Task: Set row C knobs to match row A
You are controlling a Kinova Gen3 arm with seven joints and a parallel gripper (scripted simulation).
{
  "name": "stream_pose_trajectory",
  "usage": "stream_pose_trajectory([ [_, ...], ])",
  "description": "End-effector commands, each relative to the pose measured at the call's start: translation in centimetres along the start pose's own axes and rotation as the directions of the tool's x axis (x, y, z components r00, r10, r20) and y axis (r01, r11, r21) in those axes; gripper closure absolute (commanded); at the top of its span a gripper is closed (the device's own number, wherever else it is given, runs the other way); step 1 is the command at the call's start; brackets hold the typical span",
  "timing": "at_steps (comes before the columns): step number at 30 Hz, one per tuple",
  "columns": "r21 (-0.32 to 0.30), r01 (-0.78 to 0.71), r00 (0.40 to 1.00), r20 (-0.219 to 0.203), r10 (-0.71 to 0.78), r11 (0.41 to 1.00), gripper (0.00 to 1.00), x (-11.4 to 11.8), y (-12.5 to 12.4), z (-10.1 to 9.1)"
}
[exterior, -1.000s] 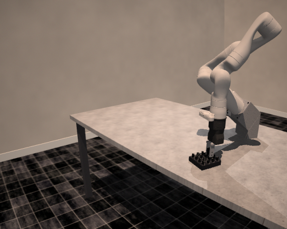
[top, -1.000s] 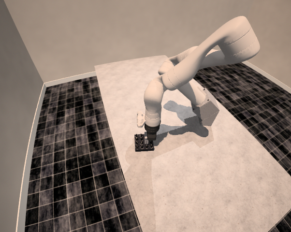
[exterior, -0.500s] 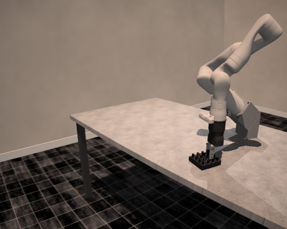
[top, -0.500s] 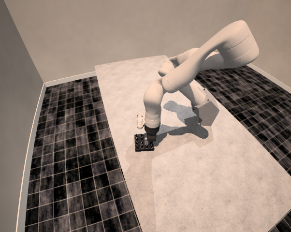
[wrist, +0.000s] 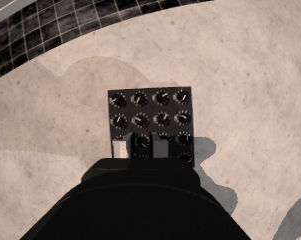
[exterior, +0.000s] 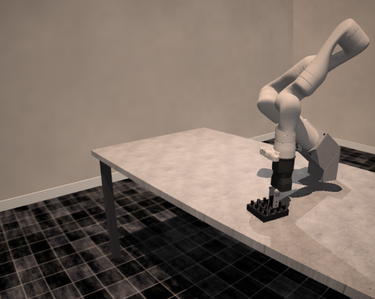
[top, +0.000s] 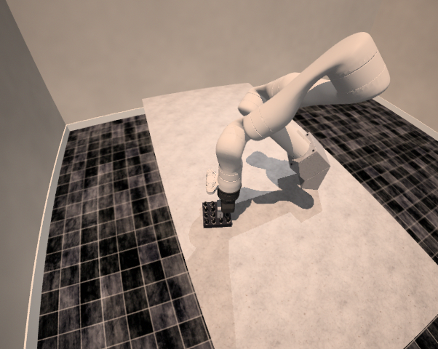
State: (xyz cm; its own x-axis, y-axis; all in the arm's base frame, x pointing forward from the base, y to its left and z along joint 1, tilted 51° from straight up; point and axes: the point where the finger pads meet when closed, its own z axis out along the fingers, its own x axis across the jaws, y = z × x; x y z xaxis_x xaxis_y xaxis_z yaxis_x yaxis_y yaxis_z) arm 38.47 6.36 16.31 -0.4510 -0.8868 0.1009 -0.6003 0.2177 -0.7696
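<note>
Knob box (top: 217, 225) (exterior: 255, 212) (wrist: 151, 109): level on the table (top: 305, 281) (exterior: 181, 177) (wrist: 240, 75), below the arm's wrist.
Gripper (top: 220, 215) (exterior: 272, 205) (wrist: 142, 141): released partway, fingers apart; poised about one inner knob (wrist: 142, 142), contact impossible to tell.
Row letters: unreadable, with socket side unidentified; inner knob not assignable to row C with certainty.
Done: not confirmable; white lines visible on several knobs, but too small for a sure A-to-C comparison.
Left: at least withdrawal of the arm; probably a grip and turn first, then a check of all four pairs.
</note>
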Motion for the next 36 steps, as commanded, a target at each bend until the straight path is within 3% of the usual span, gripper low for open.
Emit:
stream_pose_trajectory([
  [1,0.001,0.008,1.0,-0.002,-0.008,1.0,0.54,0.11,0.03,0.1],
  [24,0.001,0.008,1.0,-0.002,-0.008,1.0,0.54,0.11,0.03,0.1],
  [25,0.001,0.008,1.0,-0.002,-0.008,1.0,0.7,0.11,0.03,0.1],
  [36,0.001,0.008,1.0,-0.002,-0.008,1.0,0.7,0.11,0.03,0.1],
])
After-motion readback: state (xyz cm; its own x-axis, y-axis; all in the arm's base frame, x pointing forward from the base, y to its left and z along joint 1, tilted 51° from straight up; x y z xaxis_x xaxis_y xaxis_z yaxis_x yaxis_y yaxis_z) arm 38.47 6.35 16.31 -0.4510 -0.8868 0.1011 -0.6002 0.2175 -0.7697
